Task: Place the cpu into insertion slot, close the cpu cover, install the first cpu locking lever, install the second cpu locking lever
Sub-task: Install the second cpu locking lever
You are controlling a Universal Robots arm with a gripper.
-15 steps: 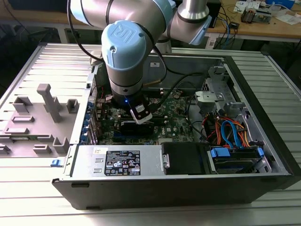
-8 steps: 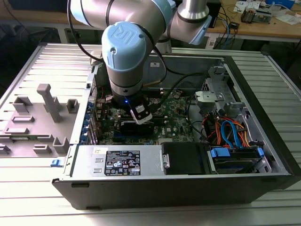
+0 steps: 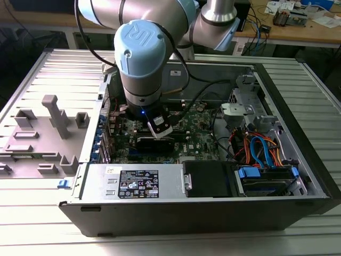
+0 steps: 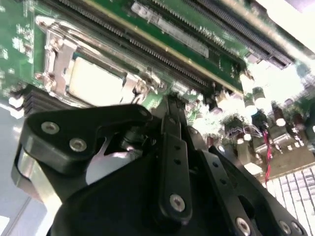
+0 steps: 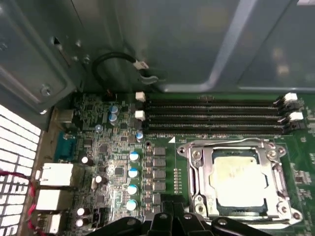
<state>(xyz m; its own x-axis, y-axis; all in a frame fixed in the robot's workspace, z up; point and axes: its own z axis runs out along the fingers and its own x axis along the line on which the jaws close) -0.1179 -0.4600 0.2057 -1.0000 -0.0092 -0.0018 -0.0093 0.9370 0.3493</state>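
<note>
Two steps judged done: cpu [image 5: 235, 173] flat in the insertion slot [image 5: 183, 150], cpu cover [image 5: 275, 167] down around its edges. Locking-lever stage in hand, by the look of it; cannot tell whether either lever is hooked yet. Tool [image 5: 166, 219] low over the green motherboard [image 5: 118, 172], just beside the socket on the side away from the RAM slots [image 5: 211, 115]; seems pinched together, nothing in it. Lever work likely to call for a press down and a sideways tuck under the catch, clear of the capacitors. Faint marks on the chip's top, unreadable. Black-and-white label [image 3: 137, 184] on the power supply in the exterior view, print too small to read
</note>
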